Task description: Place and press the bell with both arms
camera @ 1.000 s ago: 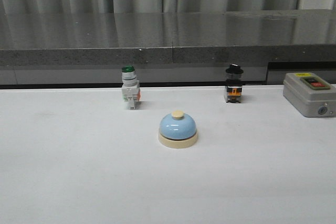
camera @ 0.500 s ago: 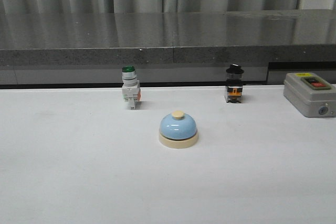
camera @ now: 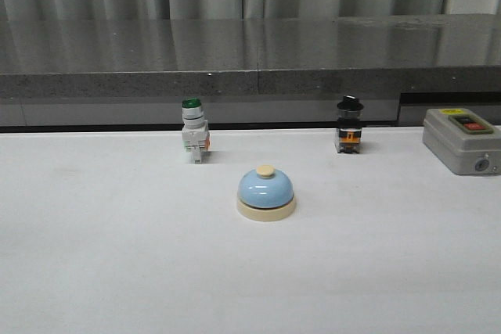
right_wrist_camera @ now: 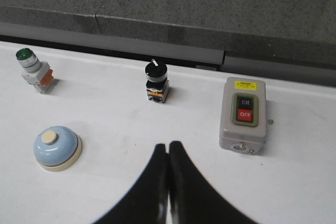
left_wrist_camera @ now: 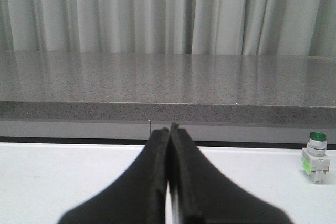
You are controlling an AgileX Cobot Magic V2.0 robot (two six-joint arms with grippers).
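- Front view: the bell sits upright on the white table, about in the middle. It touches nothing. A green switch stands behind it to the left. A black switch stands behind it to the right. A grey box sits at the far right edge. No arm shows in this view.
- Front view, how the bell may handle: it looks small and hard, and I think it is light. The blue dome looks shiny, so fingers could slip on it. The flat cream base looks like the best place to grab, one finger on each side, low down. The button on top should be left alone until it is time to press.
- Left wrist view: the left gripper has its two fingers pressed together with nothing between them. Only the green switch shows, off to one side, well apart. The bell is not in this view.
- Right wrist view: the right gripper also has its fingers together and holds nothing. The bell sits on the table well apart from it. The black switch, the green switch and the grey box stand further back. This gripper would have to open wide before it could fit around the base.
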